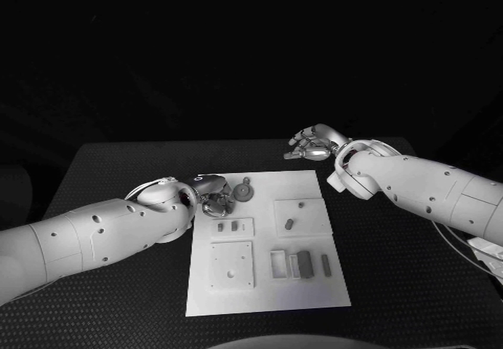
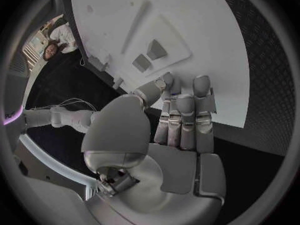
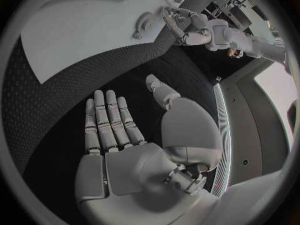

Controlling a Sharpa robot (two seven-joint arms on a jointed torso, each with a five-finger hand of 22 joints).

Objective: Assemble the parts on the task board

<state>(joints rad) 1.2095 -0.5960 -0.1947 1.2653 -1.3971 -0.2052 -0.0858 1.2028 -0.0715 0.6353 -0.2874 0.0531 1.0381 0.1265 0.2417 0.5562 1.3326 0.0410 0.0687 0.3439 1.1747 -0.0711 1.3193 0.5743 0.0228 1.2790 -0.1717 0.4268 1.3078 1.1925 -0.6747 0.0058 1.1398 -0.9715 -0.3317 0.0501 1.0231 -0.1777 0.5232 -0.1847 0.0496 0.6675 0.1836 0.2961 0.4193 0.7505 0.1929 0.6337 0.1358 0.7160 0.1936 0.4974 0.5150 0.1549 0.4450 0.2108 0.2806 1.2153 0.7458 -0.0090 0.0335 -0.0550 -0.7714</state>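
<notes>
The left hand [image 1: 213, 198] hovered with fingers curled around a small grey part, over the task board's [image 1: 336, 291] ten-o'clock corner, just beside a round grey part [image 1: 243, 192]. The right hand [image 1: 312, 143] waited spread and empty past the board's one-o'clock corner (over bare table). Several grey parts [image 1: 305, 264] lay loose around five o'clock, so most assembly seemingly remained.

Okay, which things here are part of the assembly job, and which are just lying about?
Part of the job:
task board
round part
small parts
left hand
right hand

Just lying about:
black table
cables
</notes>
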